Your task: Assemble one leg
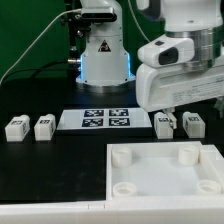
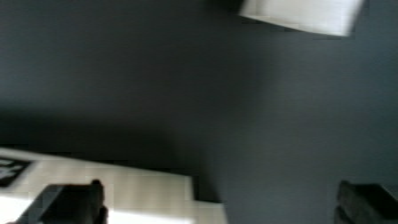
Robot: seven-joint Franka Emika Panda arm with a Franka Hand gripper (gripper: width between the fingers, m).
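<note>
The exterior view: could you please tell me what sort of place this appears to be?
Probably a robotics lab bench: a robot arm's base stands on a black table, with a marker board and white legs laid out in a row.

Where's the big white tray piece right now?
Exterior view's lower right: the tray piece lies flat, nearer the camera than the marker board.

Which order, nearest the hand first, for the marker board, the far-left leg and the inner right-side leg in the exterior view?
1. The inner right-side leg, just below the hand.
2. The marker board, in the middle of the table.
3. The far-left leg, at the exterior view's left edge.
</note>
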